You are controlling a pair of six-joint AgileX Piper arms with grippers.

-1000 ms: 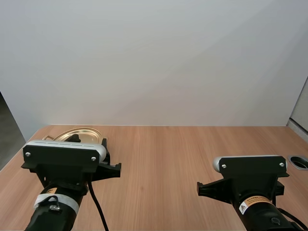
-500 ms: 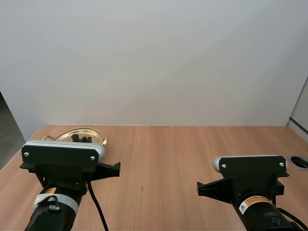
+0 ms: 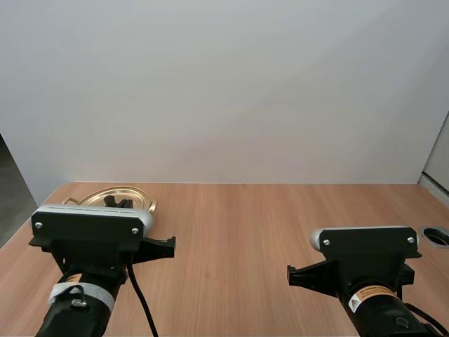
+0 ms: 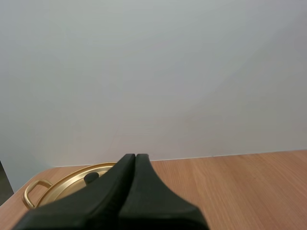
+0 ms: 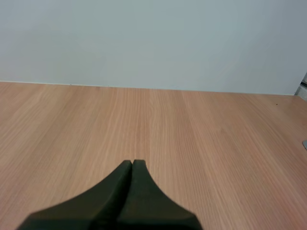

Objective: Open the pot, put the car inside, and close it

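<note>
Sitting lidded pot [image 3: 128,193], handles [image 4: 32,190] pointing left and right | left claw [image 4: 135,155] closed, empty | right claw [image 5: 132,162] closed, empty

**Item count, bench scene**

One gold pot [image 3: 141,202] stands just ahead of the left gripper [image 4: 135,157]. It bears one lid [image 4: 72,182] with one black knob [image 4: 90,177], and two loop handles show, one at each side. There are two grippers, the left and the right gripper [image 5: 132,163], each with two black fingers [image 5: 112,194] pressed into a single wedge. One wooden table [image 3: 280,225]. One round cable hole [image 3: 436,236] lies out to the right gripper's right.
</note>
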